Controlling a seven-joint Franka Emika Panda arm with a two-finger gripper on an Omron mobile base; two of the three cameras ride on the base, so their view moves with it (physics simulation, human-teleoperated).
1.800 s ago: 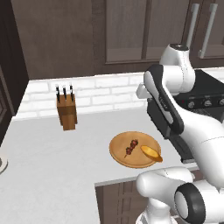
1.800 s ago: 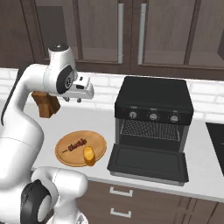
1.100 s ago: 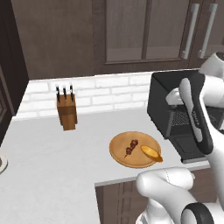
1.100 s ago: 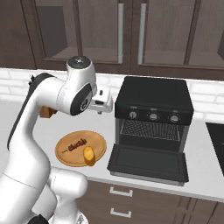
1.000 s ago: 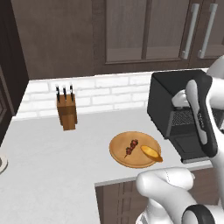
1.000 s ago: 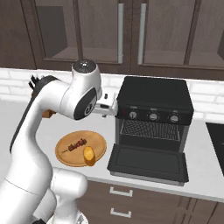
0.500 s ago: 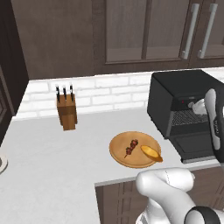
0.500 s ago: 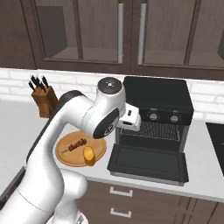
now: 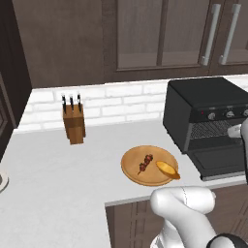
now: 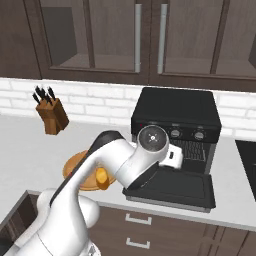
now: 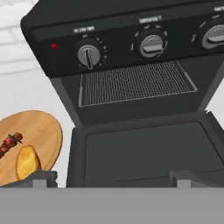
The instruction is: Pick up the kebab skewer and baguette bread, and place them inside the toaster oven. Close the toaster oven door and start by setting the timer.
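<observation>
Skewer (image 11: 11,141) of dark red chunks lies beside golden baguette (image 11: 27,161).

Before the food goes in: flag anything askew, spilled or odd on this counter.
Nothing stands out. The kebab skewer and baguette bread lie side by side on the round wooden board; the toaster oven door is dropped flat open, the wire rack bare.
</observation>
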